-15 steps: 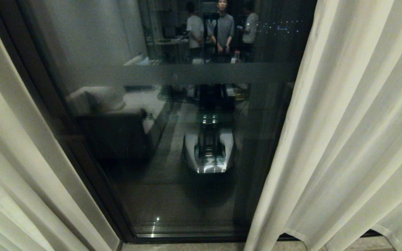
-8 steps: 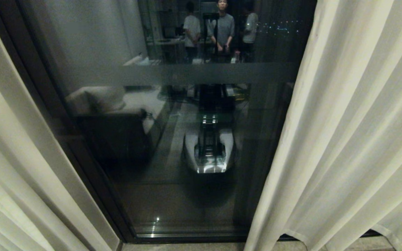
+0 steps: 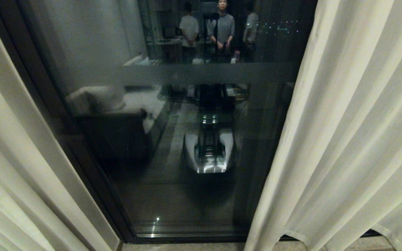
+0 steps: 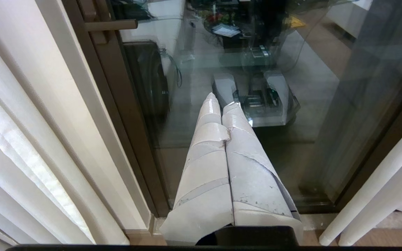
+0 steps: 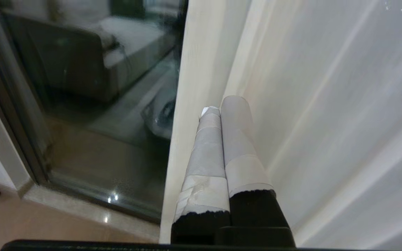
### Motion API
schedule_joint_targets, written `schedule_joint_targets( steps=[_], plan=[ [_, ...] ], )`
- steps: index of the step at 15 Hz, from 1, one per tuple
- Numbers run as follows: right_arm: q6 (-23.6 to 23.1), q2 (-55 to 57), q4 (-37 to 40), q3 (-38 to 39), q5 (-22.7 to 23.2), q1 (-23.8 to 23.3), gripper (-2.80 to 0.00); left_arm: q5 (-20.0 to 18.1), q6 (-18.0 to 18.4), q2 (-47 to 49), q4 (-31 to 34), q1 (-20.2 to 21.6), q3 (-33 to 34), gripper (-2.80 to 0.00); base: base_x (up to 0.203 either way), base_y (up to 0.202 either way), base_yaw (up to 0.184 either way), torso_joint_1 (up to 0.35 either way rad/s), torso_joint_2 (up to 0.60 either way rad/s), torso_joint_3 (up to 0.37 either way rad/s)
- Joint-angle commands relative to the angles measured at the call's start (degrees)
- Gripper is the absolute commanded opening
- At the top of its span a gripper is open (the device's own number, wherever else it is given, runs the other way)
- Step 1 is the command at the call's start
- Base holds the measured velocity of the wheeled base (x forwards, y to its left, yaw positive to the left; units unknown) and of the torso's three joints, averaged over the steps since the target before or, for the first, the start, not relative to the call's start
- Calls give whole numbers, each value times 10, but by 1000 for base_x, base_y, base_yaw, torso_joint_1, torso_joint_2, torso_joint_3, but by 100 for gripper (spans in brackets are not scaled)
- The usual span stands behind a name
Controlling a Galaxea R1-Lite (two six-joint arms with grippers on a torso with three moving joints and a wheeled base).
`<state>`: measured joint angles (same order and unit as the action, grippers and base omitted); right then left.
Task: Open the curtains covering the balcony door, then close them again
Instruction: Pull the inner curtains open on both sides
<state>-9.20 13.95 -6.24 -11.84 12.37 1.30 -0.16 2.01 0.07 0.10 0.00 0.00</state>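
Two cream curtains [image 3: 347, 139] hang parted in the head view, one panel at 9 o'clock and one at 3 o'clock, leaving the dark-framed balcony door [image 3: 187, 139] exposed between them, its glass reflecting three standing people [image 3: 218, 29]. Left gripper [image 4: 222, 101], fingers pressed together and empty, points at the glass. Right gripper [image 5: 223, 104], likewise closed on nothing, lies just beside the right panel's inner edge.

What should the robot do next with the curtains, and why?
Probably nudge the right gripper sideways to push the right curtain across the balcony door. The curtains hang parted, the glass shows bare between them, and that gripper, fingers shut, already points at the curtain's inner edge.
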Motion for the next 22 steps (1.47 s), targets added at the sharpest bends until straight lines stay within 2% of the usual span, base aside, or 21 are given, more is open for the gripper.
schedule_joint_targets(
  steps=[1, 8, 9, 16, 18, 20, 22],
  plan=[
    [9, 116, -42, -41, 1, 12, -280, 0, 0, -1, 0, 0, 0, -280, 0, 0, 0, 0, 0, 0],
    [53, 346, -122, -221, 2, 24, -280, 0, 0, -1, 0, 0, 0, -280, 0, 0, 0, 0, 0, 0],
    [57, 375, -131, -244, 2, 24, 0, 0, 0, -1, 0, 0, 0, -280, 0, 0, 0, 0, 0, 0],
    [52, 528, -150, -375, 2, 25, 0, 0, 0, -1, 0, 0, 0, -280, 0, 0, 0, 0, 0, 0],
    [49, 569, -177, -395, -1, 24, 0, 0, 0, -1, 0, 0, 0, -280, 0, 0, 0, 0, 0, 0],
    [47, 597, -207, -416, -15, 24, 0, 0, 0, -1, 0, 0, 0, -280, 0, 0, 0, 0, 0, 0],
    [24, 621, -211, -436, -36, 22, 0, 0, 0, -1, 0, 0, 0, -280, 0, 0, 0, 0, 0, 0]
  ],
)
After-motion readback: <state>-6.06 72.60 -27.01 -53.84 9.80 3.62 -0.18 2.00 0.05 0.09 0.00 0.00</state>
